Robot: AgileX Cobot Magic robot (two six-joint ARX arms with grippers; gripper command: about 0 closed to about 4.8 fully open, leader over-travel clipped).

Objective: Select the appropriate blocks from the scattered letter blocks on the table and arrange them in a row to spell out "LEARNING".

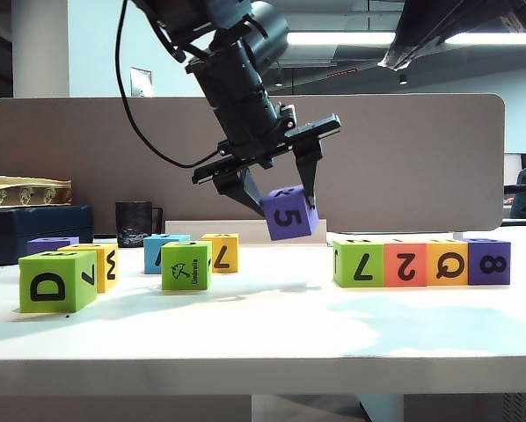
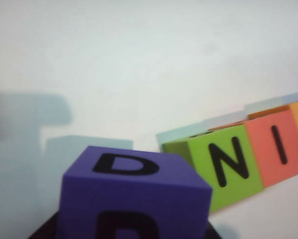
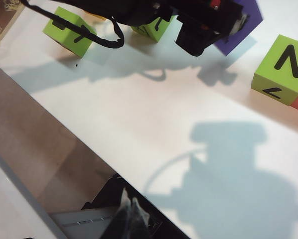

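Purple block (image 1: 289,213) pinched tilted in left tool (image 1: 276,195), off the table (image 1: 263,325). Started row (image 1: 421,262) lies below and toward the right arm's side, green end block (image 1: 358,262) nearest. Right tool (image 3: 131,216) pressed together, idle.

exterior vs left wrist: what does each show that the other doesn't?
Only the exterior view: the left gripper itself, carrying the purple block clear of the table, its "5" face forward; the scattered blocks at left, such as the green "D" block; the black mug; and the row's purple "8" block.

Only the left wrist view: the held block's "D" face and the row's top letters, N then I.

Both: the held purple block, the row's green block and coral block, the white table.
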